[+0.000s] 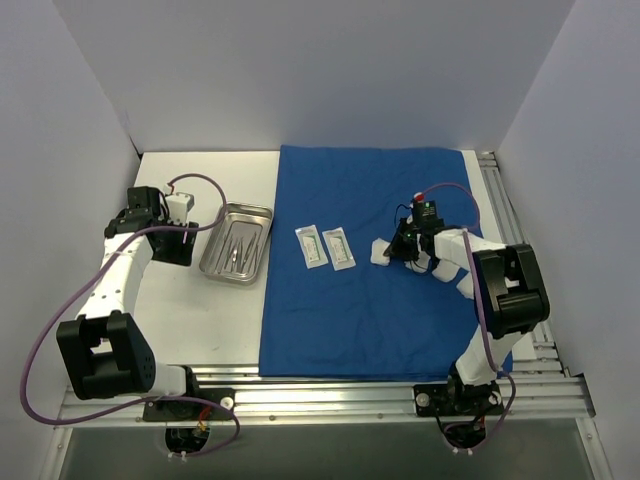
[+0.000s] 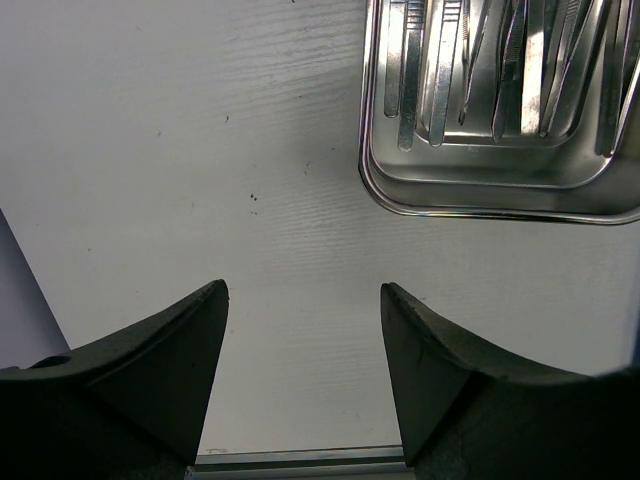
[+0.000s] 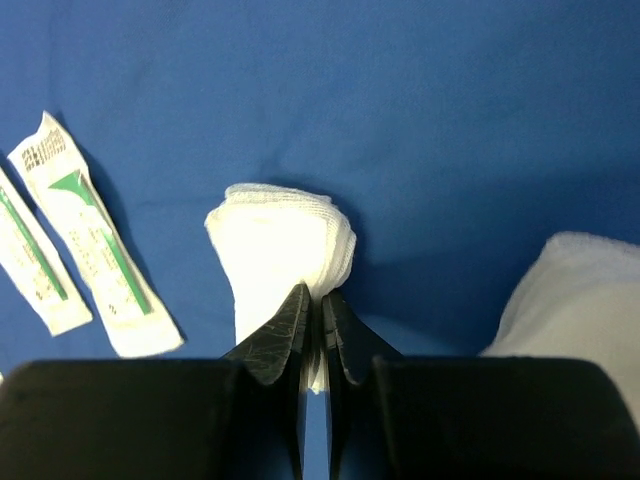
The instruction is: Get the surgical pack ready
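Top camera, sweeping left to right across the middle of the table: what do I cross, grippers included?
left gripper → steel tray → first sachet → second sachet → gauze wad → right gripper, pinching the wad's edge

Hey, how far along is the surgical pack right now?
Done: drape spread flat, two sachets lying on it. In hand: right gripper pinches the gauze wad. Still to do: tray of instruments sits off the drape beside the open left gripper; nothing is bundled.
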`<control>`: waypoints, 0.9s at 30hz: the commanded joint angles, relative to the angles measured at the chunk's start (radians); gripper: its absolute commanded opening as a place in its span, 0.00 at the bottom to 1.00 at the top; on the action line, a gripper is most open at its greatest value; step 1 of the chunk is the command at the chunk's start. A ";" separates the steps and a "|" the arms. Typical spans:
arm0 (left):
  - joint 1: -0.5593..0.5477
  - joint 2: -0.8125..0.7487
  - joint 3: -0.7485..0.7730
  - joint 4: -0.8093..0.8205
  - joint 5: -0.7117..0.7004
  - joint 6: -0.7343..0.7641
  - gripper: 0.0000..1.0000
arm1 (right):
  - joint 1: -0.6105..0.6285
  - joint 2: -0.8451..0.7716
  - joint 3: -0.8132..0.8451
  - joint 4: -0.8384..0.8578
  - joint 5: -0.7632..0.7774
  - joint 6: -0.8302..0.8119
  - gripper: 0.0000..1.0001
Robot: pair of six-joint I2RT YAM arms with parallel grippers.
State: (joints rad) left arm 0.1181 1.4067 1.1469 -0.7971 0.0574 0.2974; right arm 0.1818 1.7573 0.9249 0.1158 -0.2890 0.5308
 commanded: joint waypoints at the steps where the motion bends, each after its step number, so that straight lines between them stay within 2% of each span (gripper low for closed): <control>1: 0.003 -0.003 0.034 0.006 -0.001 -0.009 0.72 | -0.001 -0.096 0.008 -0.086 0.002 -0.018 0.00; 7: 0.003 -0.008 0.028 0.010 -0.002 -0.006 0.72 | -0.004 -0.263 0.011 -0.208 0.083 -0.028 0.00; 13: 0.003 -0.006 0.030 0.012 0.009 -0.006 0.72 | -0.080 -0.364 -0.044 -0.291 0.171 -0.032 0.00; 17: 0.003 -0.008 0.030 0.010 0.012 -0.007 0.72 | -0.169 -0.366 -0.089 -0.286 0.151 -0.035 0.00; 27: 0.003 -0.015 0.022 0.013 0.002 -0.004 0.72 | -0.205 -0.300 -0.064 -0.211 0.071 -0.058 0.00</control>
State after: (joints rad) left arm 0.1181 1.4067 1.1473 -0.7967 0.0578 0.2970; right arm -0.0193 1.4540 0.8322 -0.1139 -0.1837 0.4885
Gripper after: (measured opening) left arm 0.716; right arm 0.024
